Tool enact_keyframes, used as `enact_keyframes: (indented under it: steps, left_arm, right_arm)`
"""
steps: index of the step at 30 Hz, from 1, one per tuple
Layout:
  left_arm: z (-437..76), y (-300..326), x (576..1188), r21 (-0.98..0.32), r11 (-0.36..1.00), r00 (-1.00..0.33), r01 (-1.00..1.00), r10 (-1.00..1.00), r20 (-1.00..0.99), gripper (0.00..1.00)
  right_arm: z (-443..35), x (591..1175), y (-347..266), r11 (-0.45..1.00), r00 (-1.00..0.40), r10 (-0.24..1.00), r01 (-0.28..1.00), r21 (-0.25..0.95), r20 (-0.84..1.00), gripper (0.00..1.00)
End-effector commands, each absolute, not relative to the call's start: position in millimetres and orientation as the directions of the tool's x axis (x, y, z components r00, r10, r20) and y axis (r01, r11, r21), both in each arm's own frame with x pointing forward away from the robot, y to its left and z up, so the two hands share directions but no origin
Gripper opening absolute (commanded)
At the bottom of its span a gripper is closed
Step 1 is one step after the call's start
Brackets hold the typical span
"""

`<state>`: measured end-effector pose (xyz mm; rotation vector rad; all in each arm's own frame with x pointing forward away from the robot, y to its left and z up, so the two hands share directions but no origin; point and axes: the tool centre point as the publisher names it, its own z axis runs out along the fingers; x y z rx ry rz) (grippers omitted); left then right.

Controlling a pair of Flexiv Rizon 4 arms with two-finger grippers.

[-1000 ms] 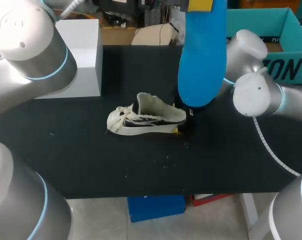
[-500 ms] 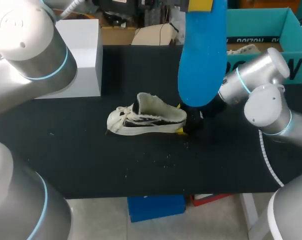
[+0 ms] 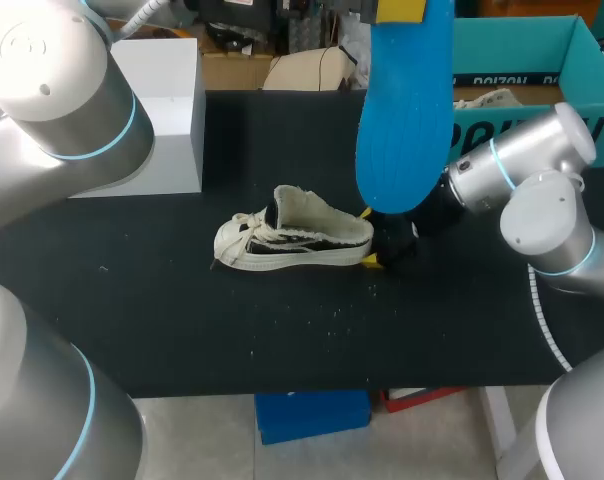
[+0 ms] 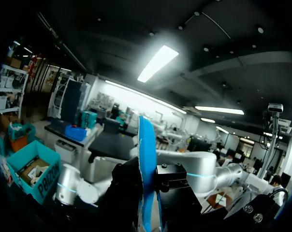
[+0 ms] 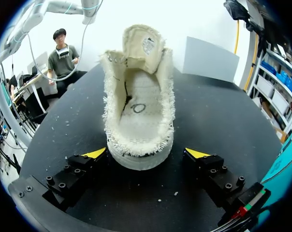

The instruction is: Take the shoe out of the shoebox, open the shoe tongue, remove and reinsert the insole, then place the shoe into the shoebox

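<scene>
White shoe (image 3: 292, 240) sits upright mid-counter (image 3: 162, 310), toe to the left, tongue standing up. Over its heel the left end effector (image 4: 147, 193) grips the blue insole (image 3: 407, 110) aloft. Right end effector (image 5: 146, 153) is open, fingers flanking the heel. Teal shoebox (image 3: 542, 60) is far right.

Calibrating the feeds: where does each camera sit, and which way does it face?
Head: above and behind, looking down on the table; left arm and right arm show, left gripper holding the insole up.
Left wrist: raised, facing upward off the table; its gripper clamps the insole edge-on.
Right wrist: low behind the heel of the shoe, looking toward its toe; right gripper open either side.
Shared: head and right wrist both show the shoe; head and left wrist, the insole.
</scene>
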<state>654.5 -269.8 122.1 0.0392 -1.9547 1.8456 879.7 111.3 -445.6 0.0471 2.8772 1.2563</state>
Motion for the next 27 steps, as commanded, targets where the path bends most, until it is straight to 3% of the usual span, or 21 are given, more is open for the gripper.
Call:
enact_keyframes:
  steps: [1, 3, 7, 14, 20, 27]
  left_arm:
    - [122, -271, 654, -0.941, 0.106, -0.899, -0.321, 0.278, 0.338, 0.00]
    - [122, -271, 654, -0.941, 0.106, -0.899, -0.321, 0.278, 0.338, 0.00]
    - [122, -271, 654, -0.941, 0.106, -0.899, -0.321, 0.278, 0.338, 0.00]
    - [122, -271, 654, -0.941, 0.106, -0.899, -0.321, 0.278, 0.338, 0.00]
    - [122, -271, 654, -0.941, 0.106, -0.899, -0.321, 0.278, 0.338, 0.00]
    - [122, -271, 654, -0.941, 0.106, -0.899, -0.321, 0.278, 0.338, 0.00]
  right_arm:
    - [-426, 882, 107, 0.775, -0.999, 0.034, 0.035, 0.631, 0.013, 1.00]
    - [-418, 884, 105, 0.815, -0.999, 0.037, 0.038, 0.578, 0.014, 1.00]
    - [-401, 888, 106, 0.939, -0.999, 0.042, 0.042, 0.340, 0.009, 1.00]
    - [-371, 894, 131, 0.999, -0.999, -0.006, -0.008, 0.045, -0.042, 1.00]
    - [-364, 897, 157, 0.988, -0.998, -0.045, -0.037, -0.148, -0.048, 1.00]
    - [-367, 900, 185, 0.969, -0.996, -0.067, -0.052, -0.242, -0.051, 1.00]
